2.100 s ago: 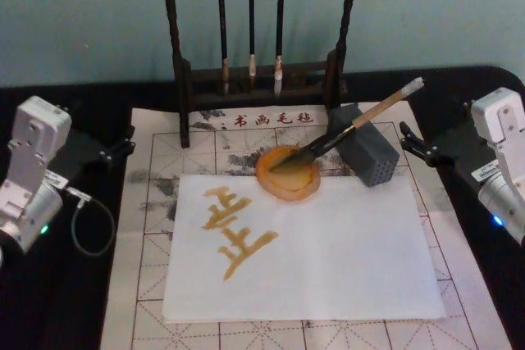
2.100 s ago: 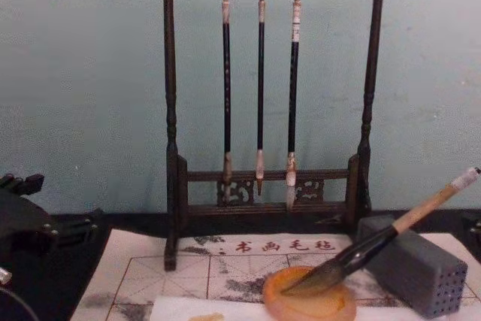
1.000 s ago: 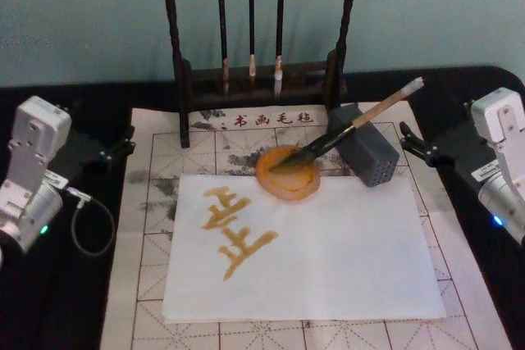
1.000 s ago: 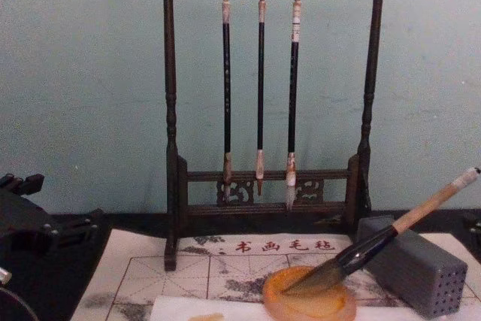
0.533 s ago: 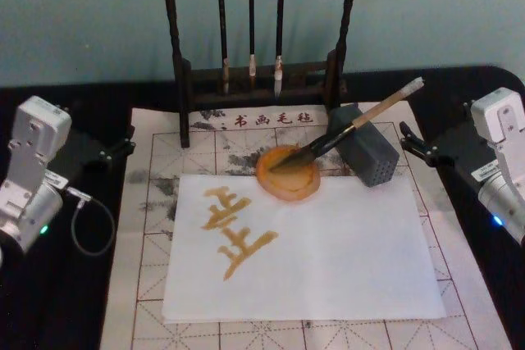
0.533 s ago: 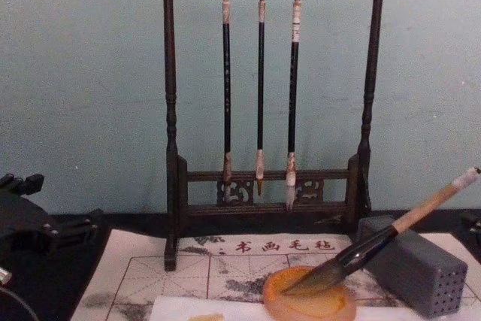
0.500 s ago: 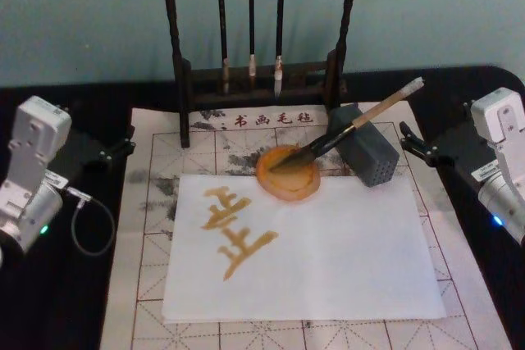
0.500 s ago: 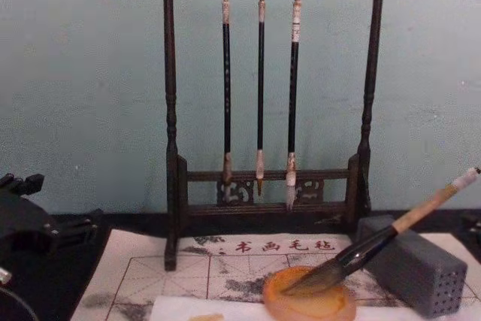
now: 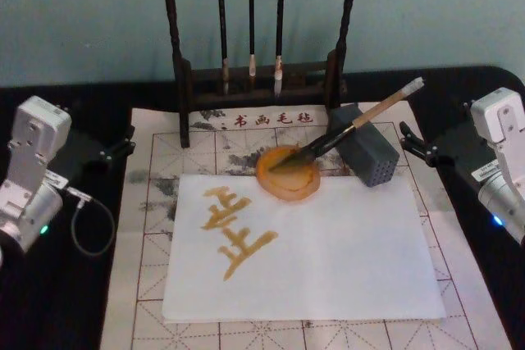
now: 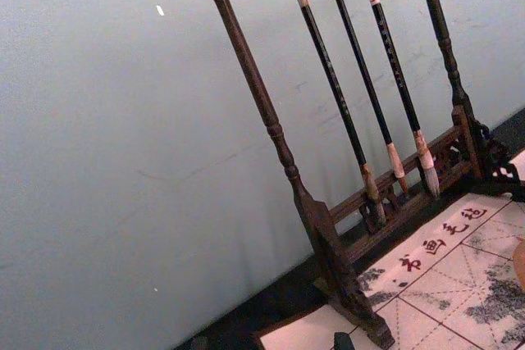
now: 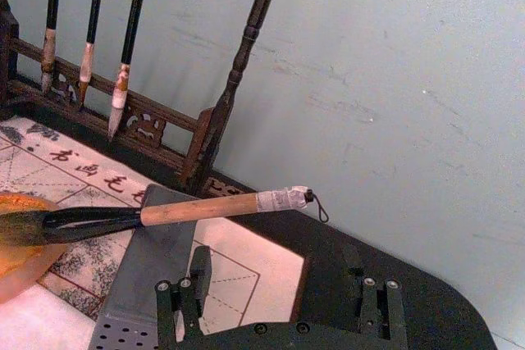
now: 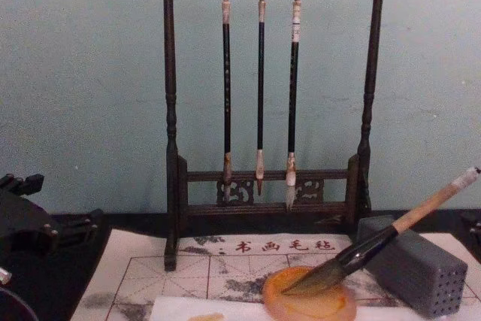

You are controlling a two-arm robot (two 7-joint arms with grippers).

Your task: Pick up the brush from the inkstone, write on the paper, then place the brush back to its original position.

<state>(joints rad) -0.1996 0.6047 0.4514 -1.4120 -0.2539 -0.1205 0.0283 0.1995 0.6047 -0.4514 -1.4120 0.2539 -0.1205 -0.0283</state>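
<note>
Brush (image 9: 353, 125) first: its tuft sits in the orange dish (image 9: 287, 179) at the middle of the head view, and its handle slants up to the right

Nearest me, the white paper (image 9: 344, 243) fills the lower centre on the gridded mat (image 9: 148, 284), with yellowish strokes (image 9: 238, 231) on its left half. With writing on the sheet and the tool back in the dish, I judge the job done or nearly so. At mid-height the left gripper (image 9: 127, 140) sits by the left edge and the right gripper (image 9: 408, 141) by the right edge. Both have their fingers spread and nothing between them, well apart from everything. Beyond the paper's top edge comes the dish, then the grey block (image 9: 373, 157) just right of it, which the handle seems to lean on. Farthest back is the dark stand (image 9: 258, 79) with three thin brushes (image 9: 251, 14) hanging

I reckon it is light and stiff along the wood, soft and wet at the tuft, with a glossy black collar that looks slippery. I would grip the bare wood above the block, from the right

I cannot make out the tuft's tip against the dish, nor how much liquid it carries. Whether handle and block truly touch is hard to tell. The chest view cuts off the paper
</note>
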